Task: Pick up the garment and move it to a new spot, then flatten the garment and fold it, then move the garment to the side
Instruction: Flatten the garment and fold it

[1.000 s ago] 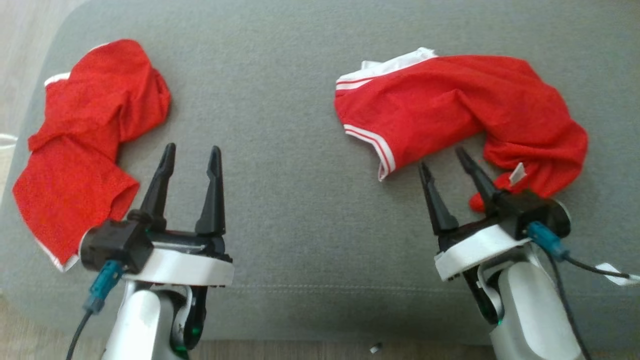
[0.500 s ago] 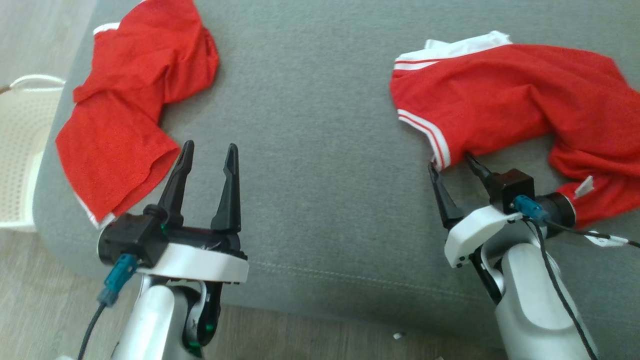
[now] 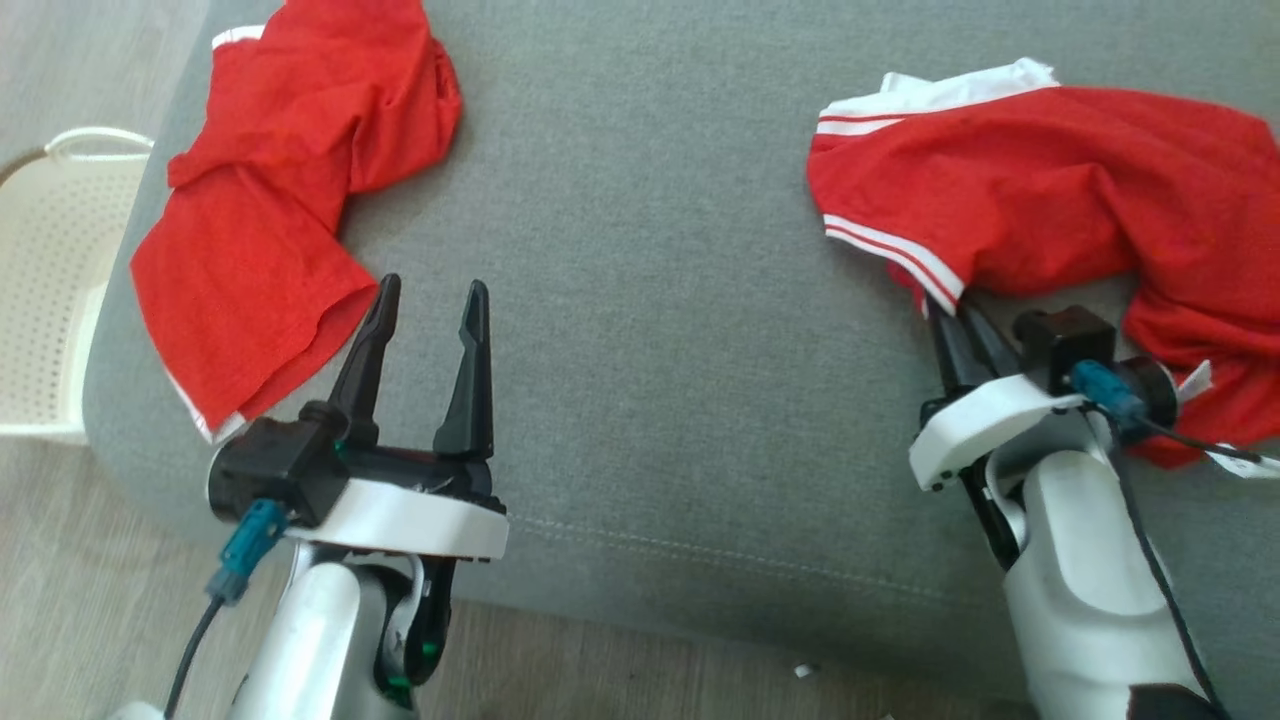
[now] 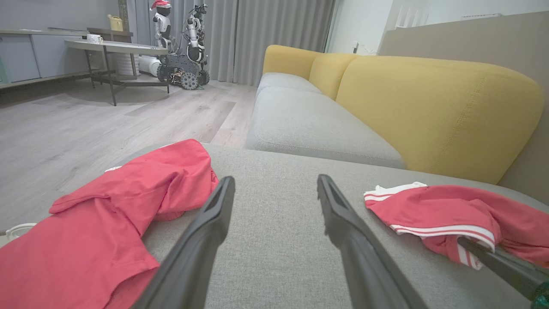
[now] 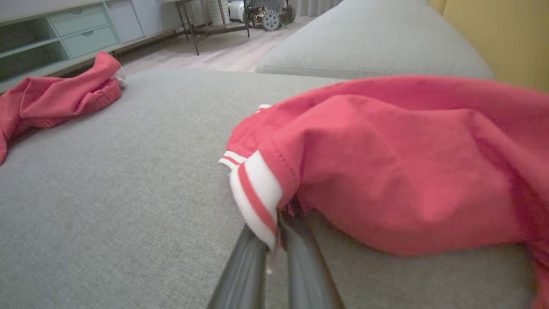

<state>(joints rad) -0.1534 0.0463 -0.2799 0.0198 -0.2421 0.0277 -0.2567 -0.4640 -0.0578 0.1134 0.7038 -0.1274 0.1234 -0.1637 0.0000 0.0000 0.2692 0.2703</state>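
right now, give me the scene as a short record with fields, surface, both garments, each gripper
surface: grey cushion
right garment: red, crumpled, its striped cuff on the side nearest the robot
left garment: red, crumpled, at the cushion's left edge
right gripper: shut on the right garment at the striped cuff
left gripper: open, holding nothing, over bare cushion close beside the left garment
white basket: on the floor, left of the cushion

The left gripper point(image 3: 433, 285) and right gripper point(image 3: 955, 322) each carry two long, tapered black fingers point(image 3: 365, 360) on a white wrist plate point(image 3: 400, 520), with a black camera block point(image 3: 275, 475), teal plug point(image 3: 245, 550), dark cable point(image 3: 185, 650) and silvery-grey forearm point(image 3: 300, 640).
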